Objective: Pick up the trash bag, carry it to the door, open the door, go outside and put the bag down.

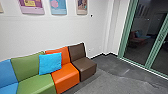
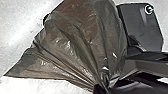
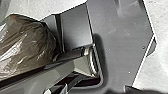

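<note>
Trash bag (image 2: 77, 42) is pinched by L gripper (image 2: 104, 87); state of R gripper (image 3: 57, 89) can't be told. Blue pillow's (image 1: 50, 63) seen on couch (image 1: 66, 74).

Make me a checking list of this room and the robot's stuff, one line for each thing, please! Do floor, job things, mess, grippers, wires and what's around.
Surface: grey floor, darker near the glass.
Job's things: dark, see-through trash bag, pleated toward its gathered neck; green-framed glass door, dark behind.
Clutter: bright blue cushion, leaning on the green and orange seats.
Grippers: left gripper at the bag's neck, seemingly holding it.
Cables: nothing seen.
Surroundings: row of blue, green, orange and brown seats; posters on the white wall.
</note>
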Controlling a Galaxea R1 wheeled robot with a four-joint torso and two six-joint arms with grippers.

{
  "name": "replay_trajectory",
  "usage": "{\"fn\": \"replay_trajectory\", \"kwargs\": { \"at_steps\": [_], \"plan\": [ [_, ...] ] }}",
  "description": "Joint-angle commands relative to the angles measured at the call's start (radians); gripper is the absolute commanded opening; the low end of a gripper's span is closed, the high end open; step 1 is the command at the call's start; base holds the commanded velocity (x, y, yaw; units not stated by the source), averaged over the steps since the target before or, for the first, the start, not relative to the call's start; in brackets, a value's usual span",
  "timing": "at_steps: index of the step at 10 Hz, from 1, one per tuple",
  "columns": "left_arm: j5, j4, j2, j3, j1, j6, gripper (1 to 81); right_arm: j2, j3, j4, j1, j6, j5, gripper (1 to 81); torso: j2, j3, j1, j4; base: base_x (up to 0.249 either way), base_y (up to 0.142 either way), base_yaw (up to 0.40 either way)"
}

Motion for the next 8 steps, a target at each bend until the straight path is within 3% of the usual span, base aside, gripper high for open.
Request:
{"fn": "replay_trajectory", "kwargs": {
  "at_steps": [1,8],
  "plan": [
    [0.063,0.006,0.003,-0.001,-0.056,0.007,1.0,0.004,0.007,-0.010,0.034,-0.003,-0.056,81.1,0.000,0.000,0.000,0.000,0.000,0.000,-0.326],
    [0.063,0.007,0.001,-0.003,-0.055,0.007,1.0,0.004,0.007,-0.012,0.037,-0.003,-0.056,81.1,0.000,0.000,0.000,0.000,0.000,0.000,-0.330]
  ]
}}
